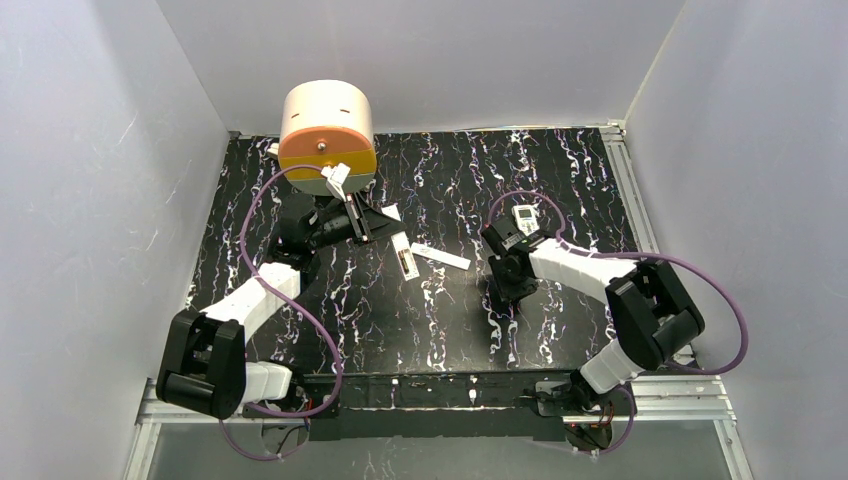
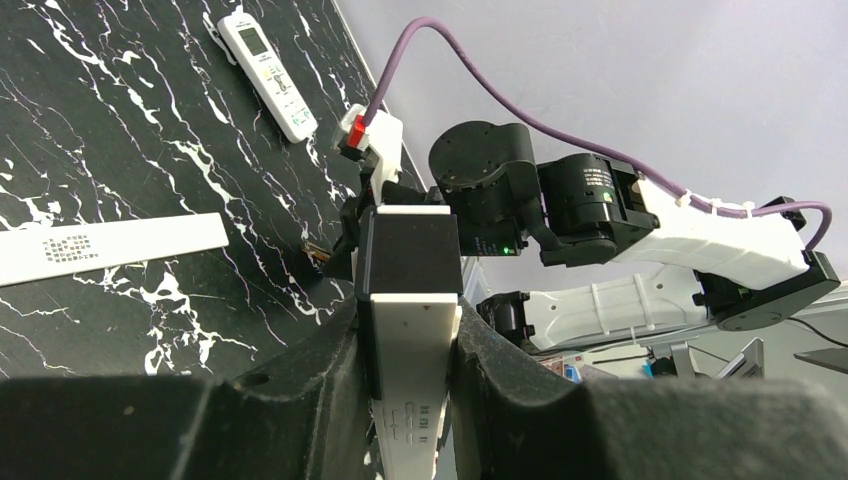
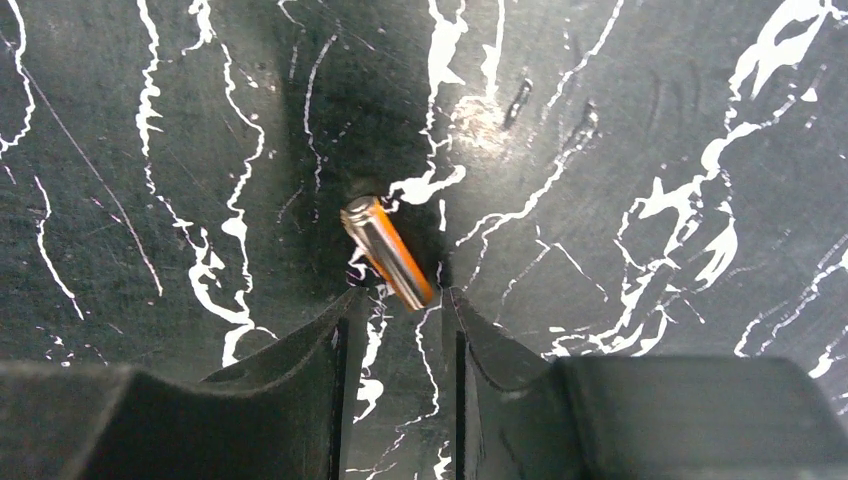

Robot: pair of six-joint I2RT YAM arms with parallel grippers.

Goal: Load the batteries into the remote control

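The white remote control (image 1: 524, 215), with a display and buttons, lies face up at the back right, just beyond my right wrist; it also shows in the left wrist view (image 2: 265, 70). One copper-orange battery (image 3: 388, 252) lies on the black marbled table, its near end at my right gripper's (image 3: 397, 300) open tips; it is a small speck in the left wrist view (image 2: 315, 252). A second battery shows in the slot of the white piece in my left gripper. My right gripper (image 1: 503, 290) points down over the battery on the table. My left gripper (image 2: 410, 350) is shut on a white-and-black rectangular piece (image 2: 405, 320) with small printed marks, held up at the back left (image 1: 335, 180).
A beige and orange drum (image 1: 326, 135) stands at the back left, close to my left gripper (image 1: 348, 205). A plain white bar (image 1: 440, 256) (image 2: 110, 245) lies mid-table. Grey walls enclose three sides.
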